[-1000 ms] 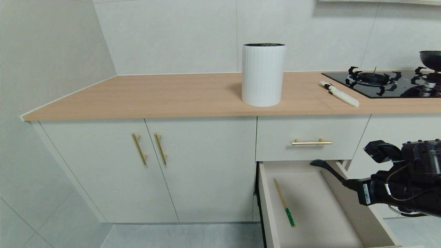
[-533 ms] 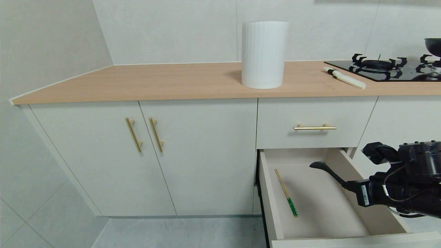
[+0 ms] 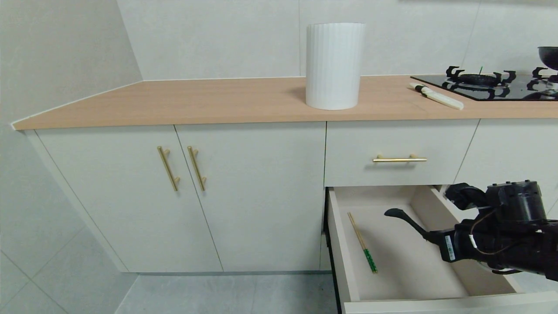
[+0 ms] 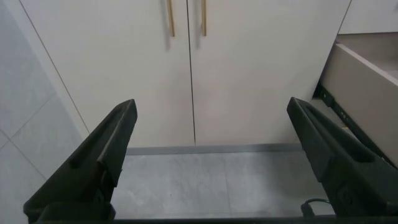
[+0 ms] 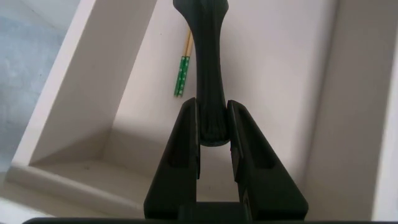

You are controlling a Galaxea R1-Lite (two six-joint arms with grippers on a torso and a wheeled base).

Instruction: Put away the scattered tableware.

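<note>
**Status:** partly complete.

- **Stored:** The pair of wooden chopsticks with green ends (image 3: 362,249) lies on the floor of the open white lower drawer (image 3: 338,244), below and just beyond the right gripper (image 3: 436,237).
- **In hand:** The right gripper is clamped on the handle of a black long-handled utensil (image 3: 403,218), held above the drawer interior and not yet released.
- **Outstanding:** The cream-coloured knife (image 3: 436,97) lies on the wooden countertop (image 3: 196,102), well above that gripper.
- **Other container:** The white ribbed cylindrical container (image 3: 334,65) stands near the knife. Its contents cannot be determined.
- **Left gripper (image 4: 212,109):** spread and holding nothing.
</note>
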